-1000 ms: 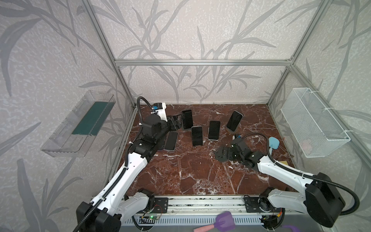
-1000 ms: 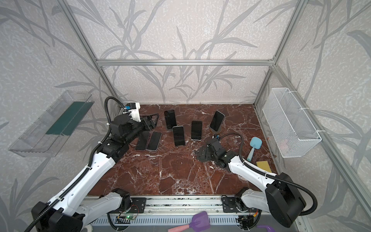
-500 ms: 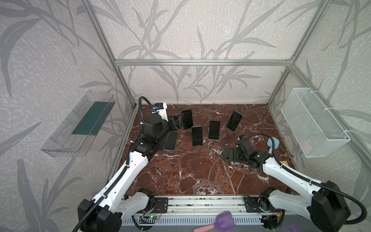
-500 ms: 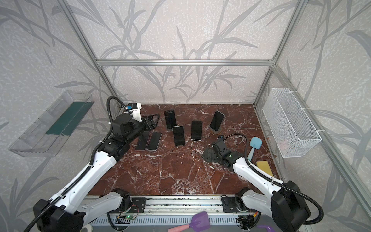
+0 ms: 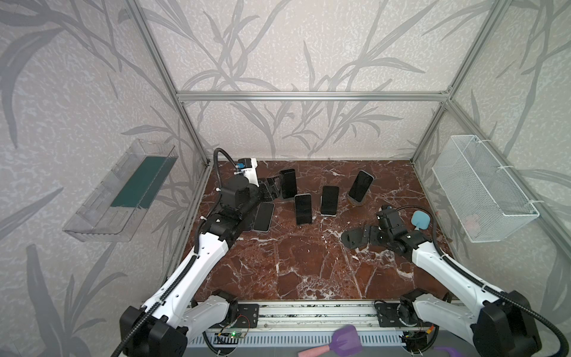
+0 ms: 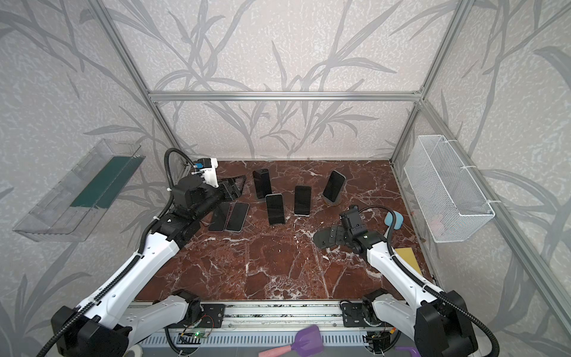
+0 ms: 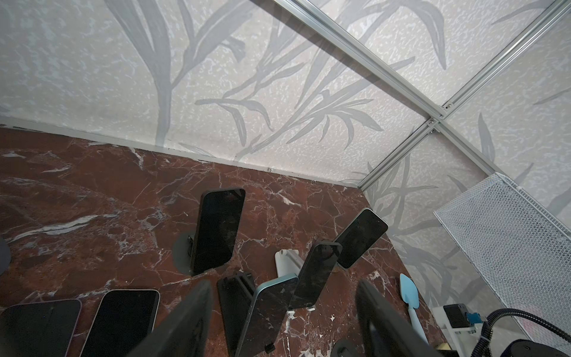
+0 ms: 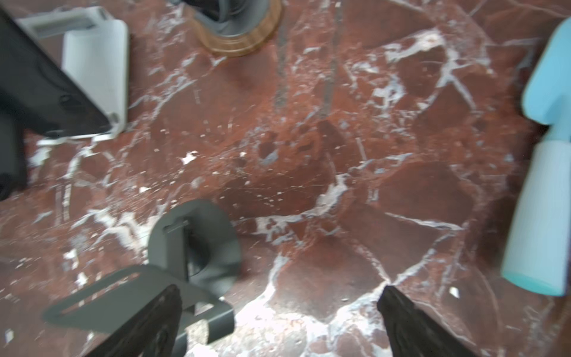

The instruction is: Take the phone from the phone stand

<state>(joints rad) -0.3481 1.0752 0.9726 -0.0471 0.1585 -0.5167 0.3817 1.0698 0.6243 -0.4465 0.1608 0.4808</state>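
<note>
Red-brown marble [image 5: 309,262] floors a cell with leaf-patterned walls.

In a top view, the left gripper [image 5: 273,189] sits at 10 o'clock on the marble, its jaws parted around nothing. Just beside it, at 11 o'clock, a phone [image 5: 288,184] leans upright on its stand; I judge this the one to remove, though three more upright phones stand nearby. The right gripper [image 5: 369,235] is at 3 o'clock, well apart from them, spread wide and empty.

In a top view, the left gripper [image 6: 233,187] shows a clear gap to the phone [image 6: 262,187]. Two flat phones [image 6: 230,216] lie at 9 o'clock.

The left wrist view shows the phone [image 7: 217,228] seated on a round-based stand [image 7: 182,256]. A teal phone [image 7: 268,309] shows in the gap between the fingers [image 7: 185,324].

The right wrist view, blurred, shows the right gripper [image 8: 278,324] over bare marble, one finger beside an empty stand [image 8: 194,247]; I cannot tell if they touch.

Risks: the phones stand close together, so closing in could tip the teal phone. Nothing braces the stand, so lifting could drag it along. The slick glass could slip from a shallow pinch.
</note>
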